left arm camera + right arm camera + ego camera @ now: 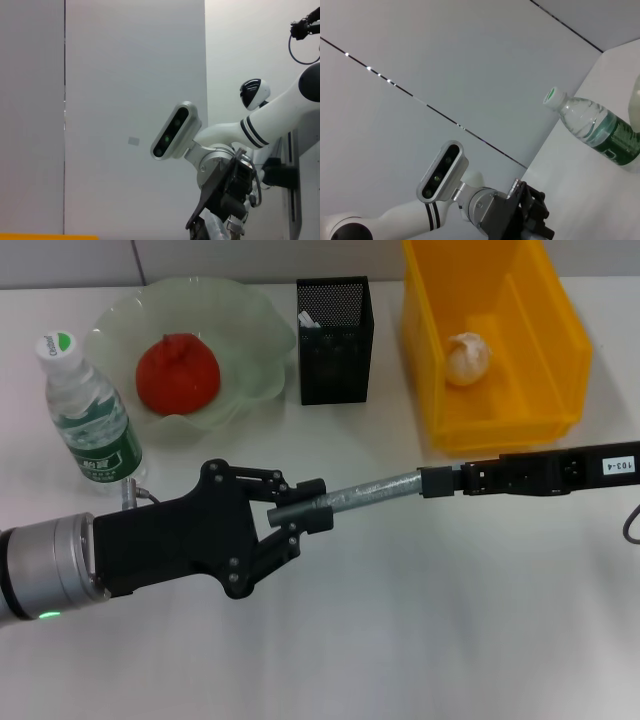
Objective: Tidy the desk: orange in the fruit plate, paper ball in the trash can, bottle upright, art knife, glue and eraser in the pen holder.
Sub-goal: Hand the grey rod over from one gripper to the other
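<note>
Left claw (300, 515) pinches a grey art knife (360, 495) over the white desk (450, 620); right claw holds the other end.

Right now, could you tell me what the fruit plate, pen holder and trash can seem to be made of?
Fruit plate: pale green translucent glass or plastic, glossy.
Pen holder: black metal mesh, see-through holes.
Trash can: yellow moulded plastic, smooth opaque walls.
</note>
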Controlling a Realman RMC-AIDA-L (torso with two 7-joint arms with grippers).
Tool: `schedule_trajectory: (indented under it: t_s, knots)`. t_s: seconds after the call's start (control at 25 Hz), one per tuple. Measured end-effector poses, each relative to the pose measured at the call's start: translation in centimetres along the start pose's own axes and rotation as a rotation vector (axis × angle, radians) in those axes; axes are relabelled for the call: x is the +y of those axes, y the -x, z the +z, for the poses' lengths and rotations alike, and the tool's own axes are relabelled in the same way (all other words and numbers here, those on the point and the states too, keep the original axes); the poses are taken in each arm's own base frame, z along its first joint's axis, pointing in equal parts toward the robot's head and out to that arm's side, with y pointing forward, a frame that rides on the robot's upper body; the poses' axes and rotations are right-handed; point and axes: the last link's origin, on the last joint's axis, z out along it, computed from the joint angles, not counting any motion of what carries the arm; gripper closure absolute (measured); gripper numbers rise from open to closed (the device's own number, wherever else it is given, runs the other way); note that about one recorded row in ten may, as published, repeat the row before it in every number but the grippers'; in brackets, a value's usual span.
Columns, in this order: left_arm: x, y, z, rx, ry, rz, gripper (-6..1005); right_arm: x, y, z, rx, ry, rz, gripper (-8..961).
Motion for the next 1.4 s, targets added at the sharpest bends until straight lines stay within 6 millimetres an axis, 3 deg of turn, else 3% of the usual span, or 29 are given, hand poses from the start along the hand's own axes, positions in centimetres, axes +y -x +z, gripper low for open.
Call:
schedule_trajectory:
  t_s: [0.64, 0.72, 1.4]
  knots:
    - [0.14, 0.16, 0.03, -0.008, 0.006, 0.011, 743, 0.13, -0.16, -0.03, 0.011, 0.008, -0.005, 571]
    - [0.16, 0.17, 0.04, -0.008, 0.007, 0.011, 742, 0.11, -0.18, -0.04, 0.011, 0.008, -0.005, 650]
    - [0.21, 0.12, -0.01, -0.011, 0.015, 0.017, 733, -0.04, 0.16, -0.43, 0.009, -0.013, -0.004, 658]
